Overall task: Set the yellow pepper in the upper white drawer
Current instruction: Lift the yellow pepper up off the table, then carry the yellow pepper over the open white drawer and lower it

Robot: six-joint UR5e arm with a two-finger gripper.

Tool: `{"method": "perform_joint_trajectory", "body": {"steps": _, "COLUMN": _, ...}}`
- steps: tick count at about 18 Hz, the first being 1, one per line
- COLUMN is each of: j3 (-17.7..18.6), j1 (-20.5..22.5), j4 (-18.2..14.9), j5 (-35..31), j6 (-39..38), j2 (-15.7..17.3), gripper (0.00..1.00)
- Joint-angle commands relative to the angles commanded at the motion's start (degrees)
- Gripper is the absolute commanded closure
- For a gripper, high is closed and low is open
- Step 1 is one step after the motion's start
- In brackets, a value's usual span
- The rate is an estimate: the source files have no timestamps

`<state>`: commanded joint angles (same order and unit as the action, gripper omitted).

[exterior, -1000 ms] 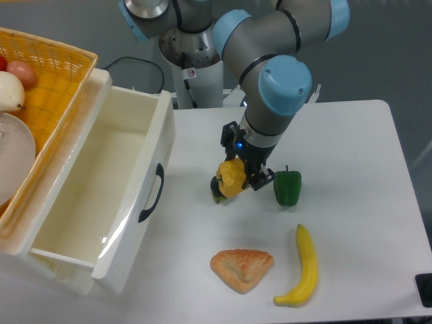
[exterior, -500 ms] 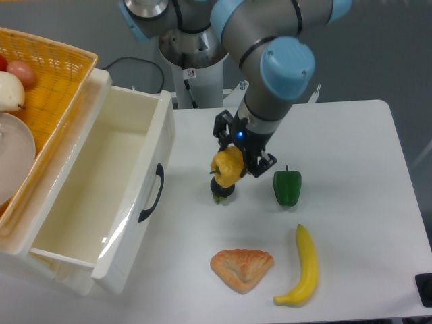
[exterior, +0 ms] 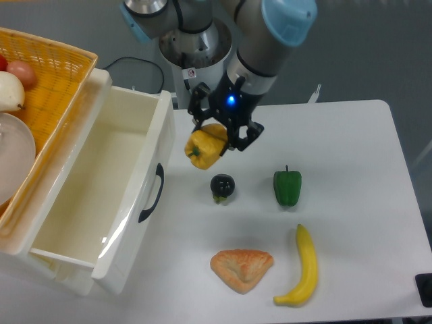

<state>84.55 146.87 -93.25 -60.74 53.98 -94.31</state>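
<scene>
My gripper (exterior: 214, 140) is shut on the yellow pepper (exterior: 204, 148) and holds it in the air, above the table and just right of the drawer's front panel. The upper white drawer (exterior: 152, 145) stands pulled open at the left, its inside bare, with a curved black handle (exterior: 154, 192) on its front. The pepper hangs clear of the table and is about level with the drawer's rim.
A small dark round fruit (exterior: 222, 187) lies on the table under and right of the pepper. A green pepper (exterior: 287, 187), a banana (exterior: 304, 266) and a pastry (exterior: 241, 268) lie to the right and front. An orange woven basket (exterior: 50, 77) with fruit sits above the drawer at the far left.
My gripper has lifted the yellow pepper off the table and carried it up and to the left toward the drawer. The small dark fruit it hid is now uncovered.
</scene>
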Motion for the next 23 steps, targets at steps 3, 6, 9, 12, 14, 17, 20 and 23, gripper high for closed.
{"method": "perform_joint_trajectory", "body": {"steps": 3, "j3": 0.0, "j1": -1.49, "j4": 0.0, "j5": 0.54, "j6": -3.43, "j2": 1.15, "gripper": 0.9}}
{"method": "perform_joint_trajectory", "body": {"steps": 6, "j3": 0.0, "j1": -3.08, "j4": 0.26, "j5": 2.37, "j6": -9.23, "j2": 1.15, "gripper": 0.9}}
{"method": "perform_joint_trajectory", "body": {"steps": 9, "j3": 0.0, "j1": -3.69, "j4": 0.35, "j5": 3.7, "j6": -11.35, "j2": 1.24, "gripper": 0.89}}
{"method": "perform_joint_trajectory", "body": {"steps": 12, "j3": -0.09, "j1": -4.48, "j4": 0.35, "j5": 5.8, "j6": -13.02, "j2": 1.06, "gripper": 0.89}}
{"method": "perform_joint_trajectory", "body": {"steps": 14, "j3": -0.09, "j1": -5.01, "j4": 0.35, "j5": 5.99, "j6": -13.03, "j2": 1.06, "gripper": 0.89}}
{"method": "perform_joint_trajectory", "body": {"steps": 17, "j3": 0.09, "j1": -6.5, "j4": 0.35, "j5": 5.99, "j6": -13.03, "j2": 1.06, "gripper": 0.89}}
{"method": "perform_joint_trajectory", "body": {"steps": 20, "j3": 0.52, "j1": -7.3, "j4": 0.53, "j5": 5.99, "j6": -13.03, "j2": 0.8, "gripper": 0.89}}
{"method": "perform_joint_trajectory", "body": {"steps": 23, "j3": 0.79, "j1": -7.99, "j4": 0.7, "j5": 6.08, "j6": -12.68, "j2": 0.71, "gripper": 0.88}}
